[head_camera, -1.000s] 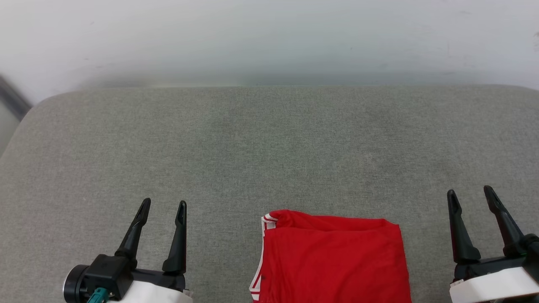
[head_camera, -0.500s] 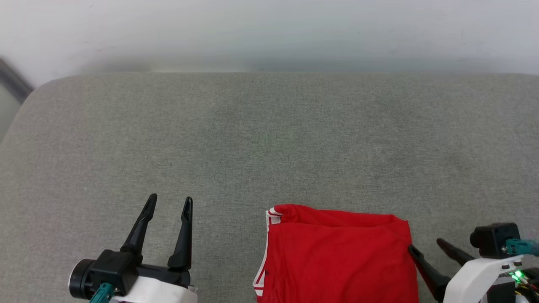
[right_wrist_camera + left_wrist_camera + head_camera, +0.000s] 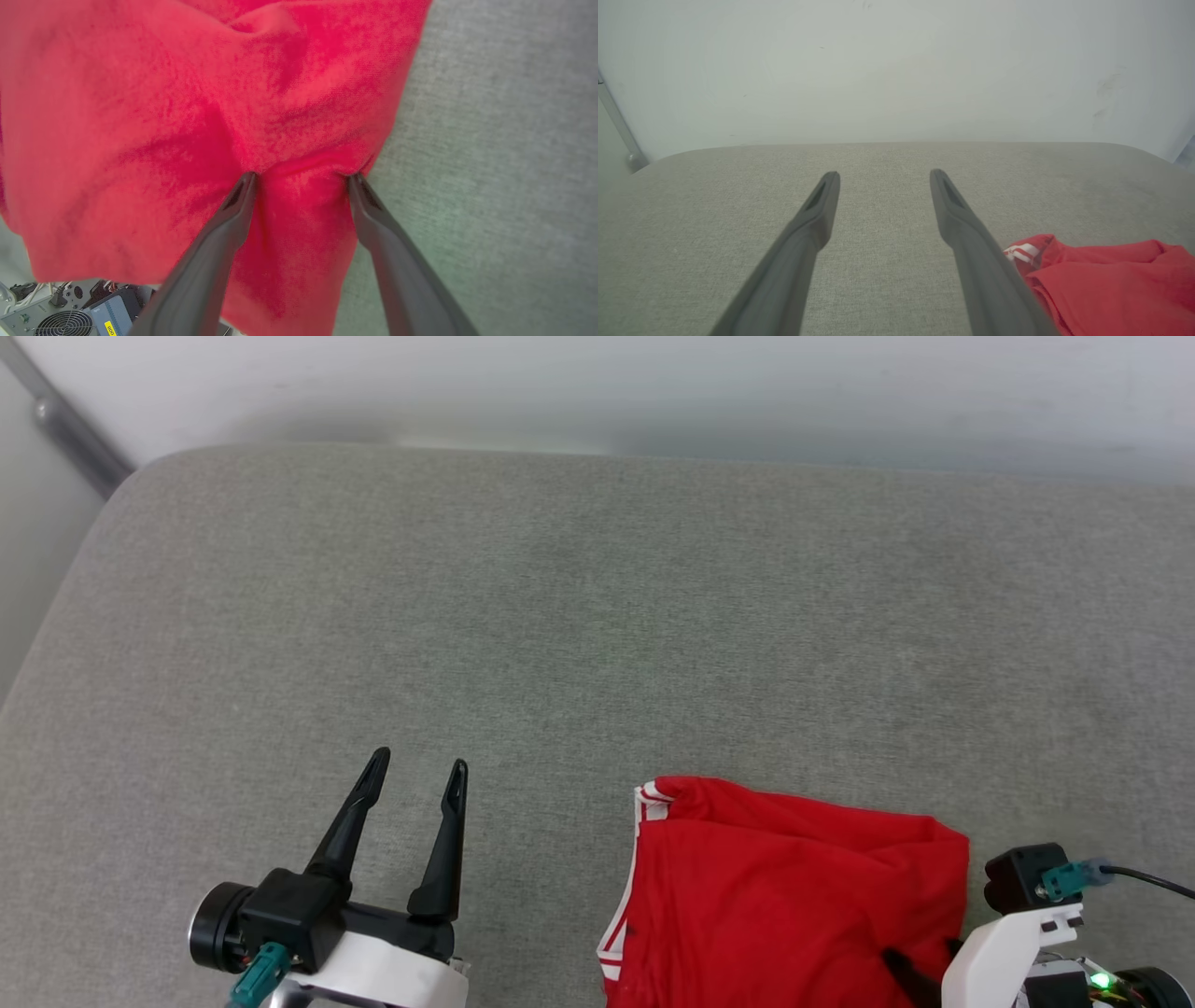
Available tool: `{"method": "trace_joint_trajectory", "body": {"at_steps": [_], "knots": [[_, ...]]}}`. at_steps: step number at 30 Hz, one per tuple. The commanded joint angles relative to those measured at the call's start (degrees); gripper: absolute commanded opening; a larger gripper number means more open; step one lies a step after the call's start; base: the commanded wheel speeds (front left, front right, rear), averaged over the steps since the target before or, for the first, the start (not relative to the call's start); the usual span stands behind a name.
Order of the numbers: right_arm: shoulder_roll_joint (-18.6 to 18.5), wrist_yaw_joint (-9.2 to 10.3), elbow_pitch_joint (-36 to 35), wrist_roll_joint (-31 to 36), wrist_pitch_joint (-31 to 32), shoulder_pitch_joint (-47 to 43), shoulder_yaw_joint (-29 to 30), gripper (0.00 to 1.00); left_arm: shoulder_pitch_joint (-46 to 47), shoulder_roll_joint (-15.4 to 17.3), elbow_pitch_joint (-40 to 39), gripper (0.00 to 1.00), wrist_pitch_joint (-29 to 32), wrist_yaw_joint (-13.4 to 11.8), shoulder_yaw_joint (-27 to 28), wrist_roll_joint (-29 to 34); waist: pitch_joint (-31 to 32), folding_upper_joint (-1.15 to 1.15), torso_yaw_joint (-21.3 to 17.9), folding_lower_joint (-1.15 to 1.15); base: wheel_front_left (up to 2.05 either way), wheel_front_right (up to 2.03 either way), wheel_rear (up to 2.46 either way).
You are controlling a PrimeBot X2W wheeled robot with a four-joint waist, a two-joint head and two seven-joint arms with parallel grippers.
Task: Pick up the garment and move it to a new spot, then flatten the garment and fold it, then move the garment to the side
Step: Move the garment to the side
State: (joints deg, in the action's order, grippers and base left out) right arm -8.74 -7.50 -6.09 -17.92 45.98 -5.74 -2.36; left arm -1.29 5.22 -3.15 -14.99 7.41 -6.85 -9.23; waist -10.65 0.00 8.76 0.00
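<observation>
The red shirt (image 3: pixel 775 896) lies on the grey cushion (image 3: pixel 597 616) at about five o'clock in the head view. The right gripper (image 3: pixel 301 179) is spread wide, its tips pressing into the shirt's three o'clock edge with cloth bunched between them. The left gripper (image 3: pixel 417 763), at seven o'clock, is spread apart over the cushion, holding nothing.

The left gripper (image 3: pixel 417 762) has 2 tapering black fingers (image 3: pixel 345 831) on a black block, a round black cylinder (image 3: pixel 210 941) at its 9 o'clock, a teal connector (image 3: pixel 257 975) at 7 o'clock and a white wrist shell (image 3: pixel 383 980). The right gripper (image 3: pixel 302 177) has a black camera box (image 3: pixel 1025 877), a teal plug (image 3: pixel 1069 877), a black cable (image 3: pixel 1148 882) and a green light (image 3: pixel 1102 980).
</observation>
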Motion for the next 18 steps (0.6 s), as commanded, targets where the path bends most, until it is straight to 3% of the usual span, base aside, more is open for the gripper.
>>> {"method": "trace_joint_trajectory", "body": {"at_steps": [1, 5, 6, 7, 9, 14, 18], "knots": [[0.73, 0.02, 2.14, 0.93, 0.05, 0.81, -0.57, 1.0, 0.74, 0.03, 0.28, 1.0, -0.27, 0.05, -0.2, 0.33, -0.63, 0.0, 0.96, 0.0, 0.0, 0.0, 0.0], [1.46, -0.04, 6.1, 1.89, 0.41, 1.29, -2.13, 1.0, 1.1, -0.09, 0.67, 1.0, -0.27, 0.05, -0.75, 0.24, -0.9, 0.0, 1.86, 0.0, 0.0, 0.0, 0.0], [1.39, -0.07, 6.81, 2.08, 0.59, 1.19, -2.65, 0.78, 1.14, -0.11, 0.73, 1.0, -0.27, 0.05, -0.84, 0.21, -0.89, 0.0, 2.01, 0.0, 0.0, 0.0, 0.0], [1.39, -0.07, 6.81, 2.08, 0.59, 1.19, -2.65, 0.78, 1.14, -0.11, 0.73, 1.0, -0.27, 0.05, -0.84, 0.21, -0.89, 0.0, 2.01, 0.0, 0.0, 0.0, 0.0], [0.49, -0.07, 8.37, 3.02, -0.03, 1.58, -3.72, 0.0, 1.21, -0.17, 0.96, 1.0, -0.27, 0.05, -0.8, 0.2, -0.8, 0.0, 2.16, 0.0, 0.0, 0.0, 0.0], [-1.31, 0.02, 8.64, 3.92, -2.05, 3.28, -5.15, 0.0, 0.41, -0.41, 1.71, 1.0, -0.27, 0.05, -1.58, -0.01, -0.16, 0.0, 1.35, 0.0, 0.0, 0.0, 0.0], [-7.8, 0.09, 6.9, 8.79, -4.3, 7.38, -9.03, 0.0, -0.2, -0.81, 1.69, 1.0, -0.27, 0.05, -2.72, -0.17, 0.62, 0.0, -0.72, 0.0, 0.0, 0.0, 0.0]]}}
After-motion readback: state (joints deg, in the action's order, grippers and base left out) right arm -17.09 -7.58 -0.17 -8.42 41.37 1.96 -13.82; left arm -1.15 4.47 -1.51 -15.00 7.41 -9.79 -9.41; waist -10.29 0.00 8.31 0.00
